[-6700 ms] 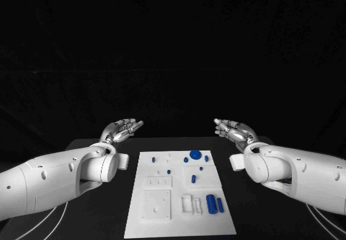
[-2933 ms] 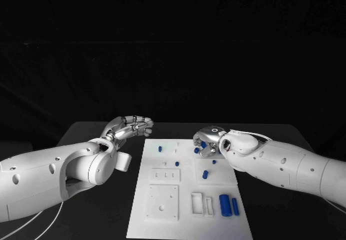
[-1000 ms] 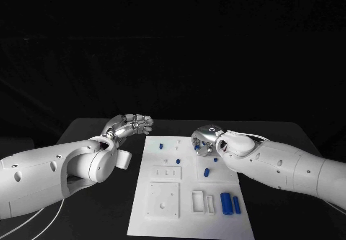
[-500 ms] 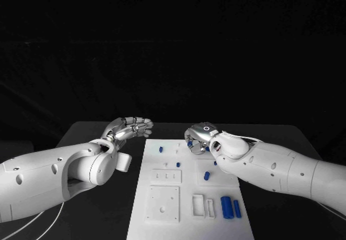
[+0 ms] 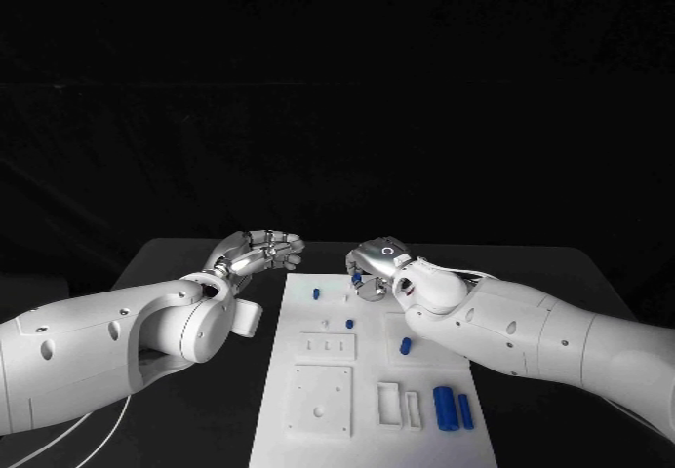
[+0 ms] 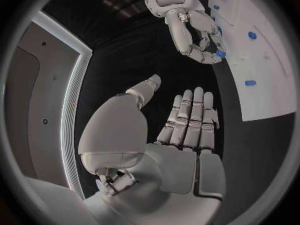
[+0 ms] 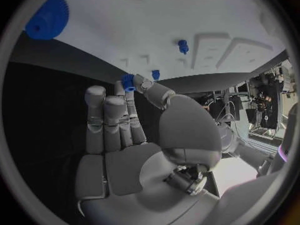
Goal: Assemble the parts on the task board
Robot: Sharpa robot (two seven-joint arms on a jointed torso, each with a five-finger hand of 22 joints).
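right hand [image 5: 377, 265] is pinching a small blue part [image 7: 128, 81] between thumb and fingertip, hovering over the far end of the task board [image 5: 369, 409], likely lining it up with a peg. left hand [image 5: 263, 251] is idling beside the board, fingers loosely curled, holding nothing.

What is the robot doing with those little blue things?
It is putting small blue parts together on a flat white task board on the black table. Its silver right hand is over the far end of the board and pinches one small blue part between its fingertips. Its silver left hand hangs beside the board holding nothing. Two blue cylinders lie at the near end.
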